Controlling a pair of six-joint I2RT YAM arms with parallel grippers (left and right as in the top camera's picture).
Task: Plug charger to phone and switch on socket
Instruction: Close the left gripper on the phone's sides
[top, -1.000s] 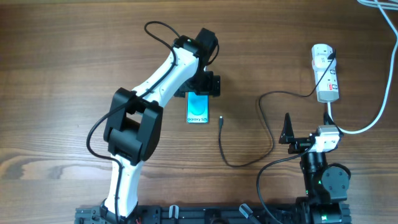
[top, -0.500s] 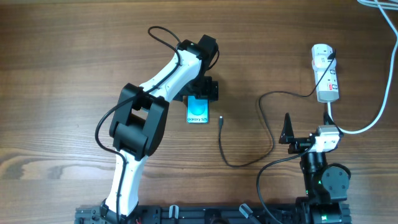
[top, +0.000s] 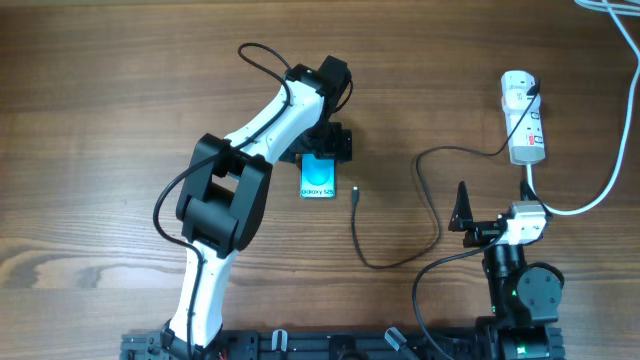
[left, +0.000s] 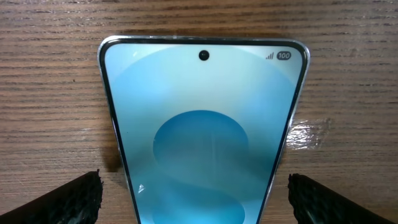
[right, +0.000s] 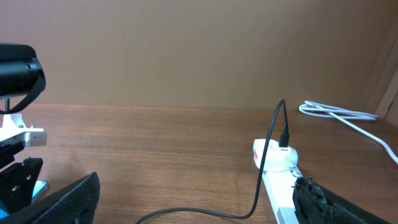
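The phone (top: 318, 178) lies flat on the wooden table, cyan screen up, white text at its near end. It fills the left wrist view (left: 204, 130). My left gripper (top: 325, 143) is open just over the phone's far end, one finger on each side, not touching it (left: 196, 202). The charger, a thin black cable (top: 400, 262), curves from the socket (top: 524, 118) to its connector tip (top: 355, 195), which lies right of the phone. My right gripper (top: 465, 215) is open and empty at the near right. Its view shows the cable (right: 268, 155) and the socket (right: 280, 163).
A white cord (top: 612, 180) runs from the socket along the right side and off the top right corner. It also shows in the right wrist view (right: 339, 113). The arm bases stand at the near edge (top: 340, 345).
My left arm shifted slightly right between the earliest frame and half a second ago; since then nothing has moved. The right arm, phone and cable are still.
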